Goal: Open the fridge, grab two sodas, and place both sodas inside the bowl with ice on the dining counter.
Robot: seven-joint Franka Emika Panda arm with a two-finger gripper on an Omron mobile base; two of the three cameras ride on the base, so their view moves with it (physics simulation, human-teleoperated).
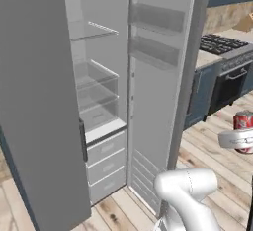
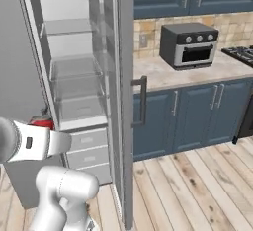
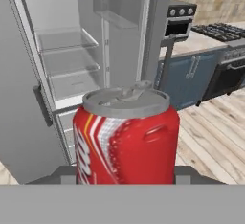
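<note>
The grey fridge (image 1: 101,94) stands with its right door (image 1: 158,77) swung wide, showing bare glass shelves (image 2: 74,77) and drawers (image 3: 67,50). My gripper (image 3: 127,177) is shut on a red soda (image 3: 127,141) with a silver top, held upright out in front of the fridge. From the left base camera the red soda (image 1: 243,120) sits at the far right edge in the white hand, over the floor. From the right, a sliver of the red soda (image 2: 42,123) peeks out behind the arm. The bowl with ice and the dining counter are out of view.
The open door's edge and bar handle (image 2: 141,101) jut into the room. To the right, a back counter carries a toaster oven (image 2: 190,45) and a stove (image 1: 220,42), over dark blue cabinets (image 2: 197,111). Wooden floor (image 2: 197,185) lies open to the right.
</note>
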